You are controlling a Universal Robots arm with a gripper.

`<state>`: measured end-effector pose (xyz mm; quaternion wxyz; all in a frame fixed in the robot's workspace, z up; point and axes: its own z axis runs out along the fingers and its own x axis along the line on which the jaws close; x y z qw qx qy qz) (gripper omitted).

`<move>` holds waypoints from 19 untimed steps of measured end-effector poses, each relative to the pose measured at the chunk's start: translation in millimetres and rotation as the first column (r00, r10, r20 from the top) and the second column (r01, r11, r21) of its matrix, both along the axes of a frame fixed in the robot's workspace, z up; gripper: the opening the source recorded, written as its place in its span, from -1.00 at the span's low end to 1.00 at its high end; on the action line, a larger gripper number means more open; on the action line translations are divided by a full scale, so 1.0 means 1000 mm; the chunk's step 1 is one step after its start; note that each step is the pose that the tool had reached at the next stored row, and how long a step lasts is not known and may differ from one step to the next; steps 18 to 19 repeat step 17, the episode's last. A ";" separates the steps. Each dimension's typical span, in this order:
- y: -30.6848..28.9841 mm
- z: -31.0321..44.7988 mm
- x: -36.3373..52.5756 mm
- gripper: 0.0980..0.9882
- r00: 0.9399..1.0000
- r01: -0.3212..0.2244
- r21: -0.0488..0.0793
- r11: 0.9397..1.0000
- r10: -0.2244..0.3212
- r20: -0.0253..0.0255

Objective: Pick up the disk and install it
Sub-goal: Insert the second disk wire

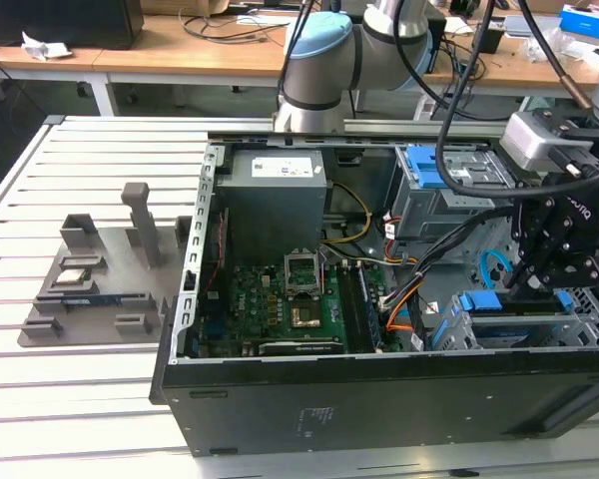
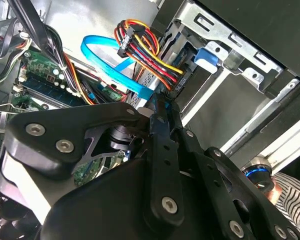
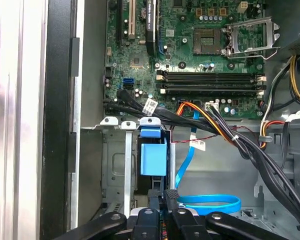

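Observation:
The disk sits in the metal drive cage (image 1: 589, 324) at the exterior view's right end of the open computer case. Its blue carrier (image 1: 479, 301) shows along the cage's top, and in the first wrist view the carrier's blue end tab (image 3: 153, 159) lies between the cage's rails. The metal body is mostly hidden. My gripper (image 1: 532, 289) hangs straight over the carrier, with its black fingers pressed together and nothing between them. In the first wrist view the gripper (image 3: 163, 196) stands just short of the blue tab. In the second wrist view the gripper (image 2: 160, 102) is beside a red-yellow cable bundle (image 2: 150, 55).
A second grey bay with a blue latch (image 1: 424, 165) and the power-supply box (image 1: 275, 190) stand at the case's back. Blue data cables (image 3: 210, 202) and black wire bundles (image 3: 250, 150) run close to the cage. A grey fixture (image 1: 100, 269) lies at the exterior view's left. A striped sleeve (image 2: 290, 200) is nearby.

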<state>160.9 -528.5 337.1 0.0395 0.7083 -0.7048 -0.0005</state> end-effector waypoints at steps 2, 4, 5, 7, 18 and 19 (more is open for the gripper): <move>-0.0001 -0.0002 0.0001 -0.83 1.000 0.000 0.000 1.000 0.000 0.000; -0.0002 0.0042 0.0000 -0.55 1.000 0.000 0.000 1.000 0.000 0.000; 0.0004 0.0109 -0.0001 -0.55 1.000 0.000 0.000 1.000 0.000 0.000; 0.0026 0.0204 -0.0001 -0.55 1.000 0.000 0.000 1.000 0.000 0.000; 0.0036 0.0503 0.0000 -0.98 1.000 0.000 0.000 1.000 0.000 0.000; 0.0036 0.0503 0.0000 -0.98 1.000 0.000 0.000 1.000 0.000 0.000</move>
